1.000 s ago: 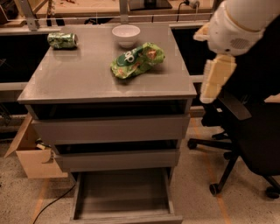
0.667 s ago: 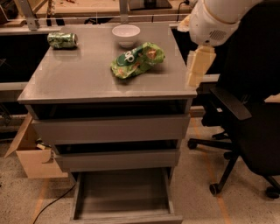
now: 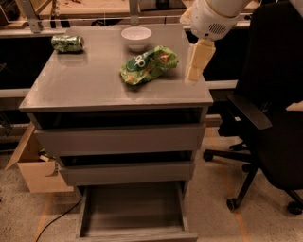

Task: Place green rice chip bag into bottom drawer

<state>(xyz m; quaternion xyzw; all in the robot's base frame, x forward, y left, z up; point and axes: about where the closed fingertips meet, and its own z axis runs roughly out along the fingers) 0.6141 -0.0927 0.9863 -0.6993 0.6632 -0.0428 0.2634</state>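
Swinging the gripper [image 3: 193, 75] leftward since a moment ago, now just beside the green rice chip bag [image 3: 148, 64] on the bench [image 3: 80, 87], wide open; likely best coming down over the bag's middle, pinching softly, before carrying to the open bottom drawer [image 3: 132, 212]

I work in what looks like a lab or office: a black swivel chair [image 3: 267, 113] on casters, a grey drawer cabinet [image 3: 118, 139], a cardboard box [image 3: 33, 172] on speckled floor [image 3: 213, 203], a workbench [image 3: 94, 7] behind. My gripper [image 3: 193, 75] hangs over the cabinet's right edge.
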